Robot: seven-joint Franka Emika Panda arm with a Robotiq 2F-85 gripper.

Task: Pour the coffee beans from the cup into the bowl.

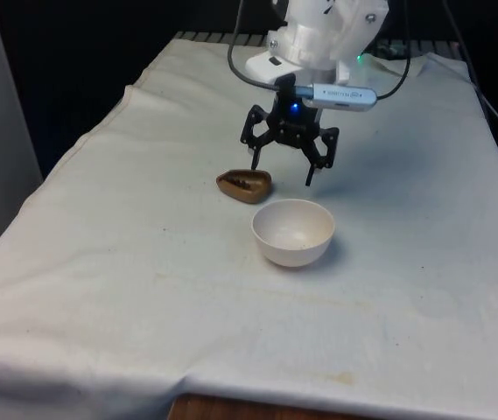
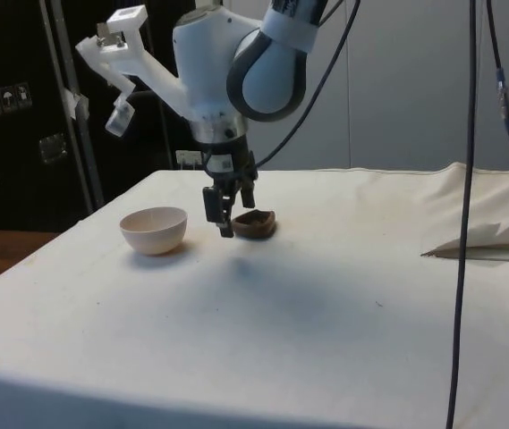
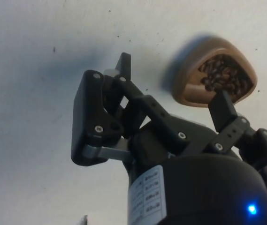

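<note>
A low brown cup (image 1: 244, 185) with coffee beans in it stands on the white cloth. In the wrist view the beans show dark inside the cup (image 3: 203, 65). A white bowl (image 1: 292, 231) with nothing visible inside stands just in front of the cup, slightly toward the front view's right. My gripper (image 1: 282, 171) hangs open just to the front view's right of the cup, close above the cloth. One fingertip (image 3: 221, 104) sits over the cup's rim, and the other (image 3: 123, 63) is over bare cloth. Side view: gripper (image 2: 223, 214), cup (image 2: 254, 223), bowl (image 2: 154, 230).
Black cables (image 2: 469, 179) hang down at the side of the table. A raised fold of cloth (image 2: 496, 239) lies toward the table's far edge in the side view. The cloth's front edge (image 1: 231, 389) drops off close to the camera.
</note>
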